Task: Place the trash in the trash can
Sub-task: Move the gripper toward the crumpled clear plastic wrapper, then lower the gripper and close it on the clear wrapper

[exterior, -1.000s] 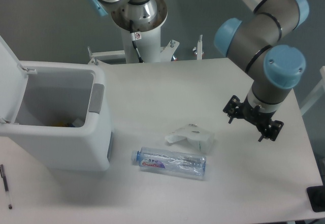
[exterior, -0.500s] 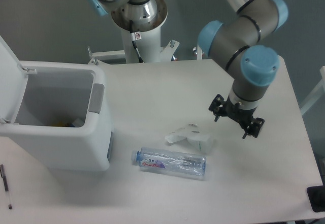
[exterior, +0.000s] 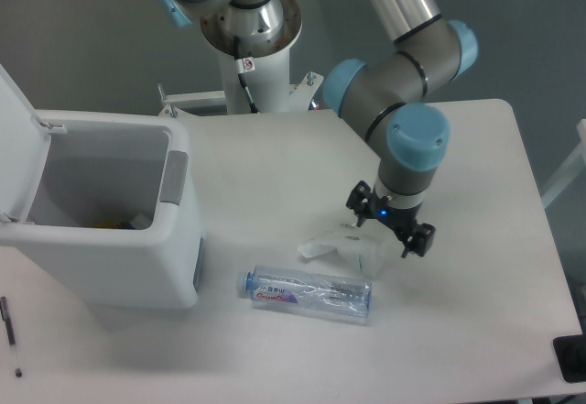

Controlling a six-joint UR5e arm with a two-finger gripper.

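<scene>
The crushed clear plastic bottle (exterior: 308,293) with blue cap and blue-pink label lies flat on the table, in front of centre. The crumpled white paper carton (exterior: 341,247) lies just behind it. My gripper (exterior: 390,226) hangs open above the carton's right end, fingers spread, holding nothing. The white trash can (exterior: 110,267) stands at the left with its lid up; something small lies at its bottom.
A thin black pen (exterior: 10,334) lies at the table's front left corner. The robot's white base column (exterior: 249,65) stands behind the table. A dark object (exterior: 570,358) sits at the front right edge.
My gripper has moved left and down from the table's right side to just over the carton. The bottle, carton and can have not moved.
</scene>
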